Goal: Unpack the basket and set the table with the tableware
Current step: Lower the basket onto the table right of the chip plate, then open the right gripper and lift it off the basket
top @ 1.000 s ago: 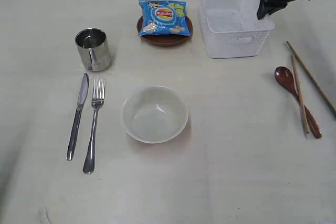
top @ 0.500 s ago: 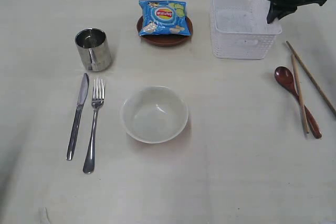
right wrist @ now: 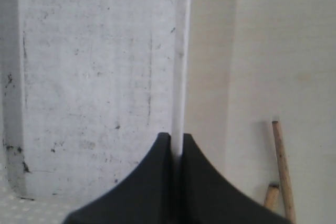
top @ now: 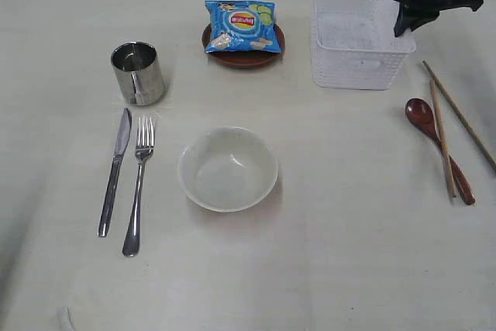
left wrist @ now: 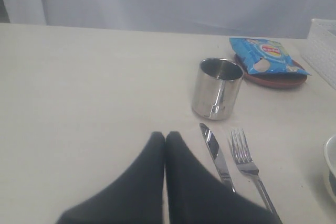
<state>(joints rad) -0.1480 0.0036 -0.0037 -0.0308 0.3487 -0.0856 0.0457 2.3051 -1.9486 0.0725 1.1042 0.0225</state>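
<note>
The empty white basket [top: 353, 60] stands at the back right of the table [top: 349, 253]. My right gripper [top: 404, 27] is shut on its right wall, which runs up between the fingertips [right wrist: 177, 140]. A steel mug [top: 137, 73], knife [top: 115, 170], fork [top: 138, 184] and cream bowl [top: 228, 169] lie spread over the left and middle. The wooden spoon [top: 439, 149] and chopsticks [top: 443, 137] lie at the right. My left gripper [left wrist: 165, 136] is shut and empty, held well above the table.
A blue chip bag [top: 242, 26] lies on the small brown plate [top: 244, 56] left of the basket. The chopsticks reach close to the table's right edge. The table's far edge runs just behind the basket.
The basket slid to the right with my right gripper and straightened; over the last half second it barely moved. The tableware has stayed where it was.
</note>
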